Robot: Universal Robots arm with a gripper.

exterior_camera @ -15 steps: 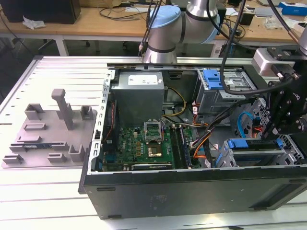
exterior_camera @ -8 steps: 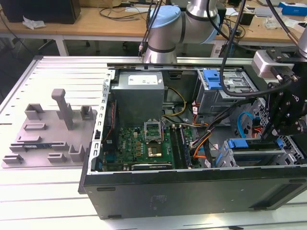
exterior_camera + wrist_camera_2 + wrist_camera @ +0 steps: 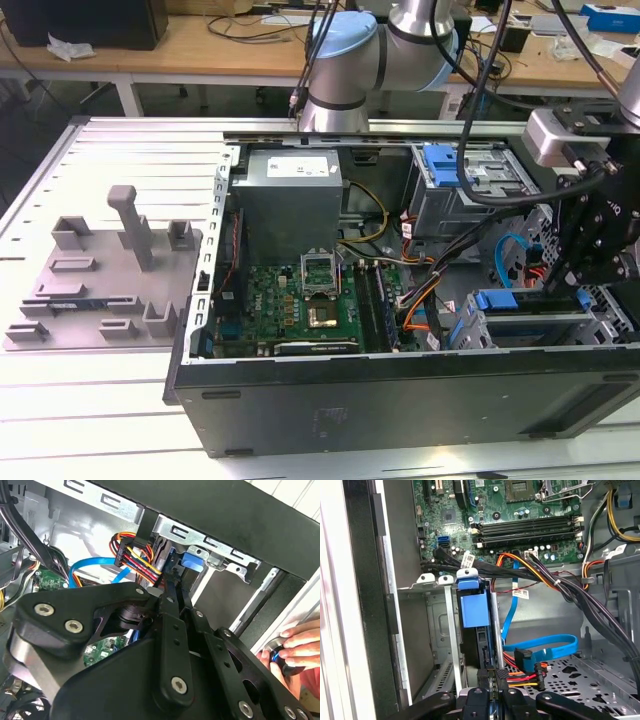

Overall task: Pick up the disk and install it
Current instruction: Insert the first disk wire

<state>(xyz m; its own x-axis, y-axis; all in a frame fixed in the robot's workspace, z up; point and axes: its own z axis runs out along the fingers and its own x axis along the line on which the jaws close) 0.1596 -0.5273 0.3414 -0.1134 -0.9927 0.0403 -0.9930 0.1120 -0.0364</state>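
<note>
The disk (image 3: 474,611) stands on edge in a slot of the metal drive cage (image 3: 451,645) inside the open computer case. Its blue rail and a blue tab face the camera in the first wrist view. My gripper (image 3: 492,682) sits at the disk's near end, its black fingers (image 3: 481,679) drawn close together on the disk's edge. In the second wrist view the gripper (image 3: 175,597) narrows toward the disk's blue tab (image 3: 192,562). In the exterior view the gripper (image 3: 590,262) hangs over the cage at the case's right front, above the blue-railed disk (image 3: 520,300).
Bundled power cables (image 3: 555,582) and a blue data cable (image 3: 540,647) run close beside the cage. The motherboard (image 3: 300,300) and power supply (image 3: 290,195) fill the case's left half. A grey fixture plate (image 3: 100,280) lies left of the case. A person's hands hold a small round device beyond the case.
</note>
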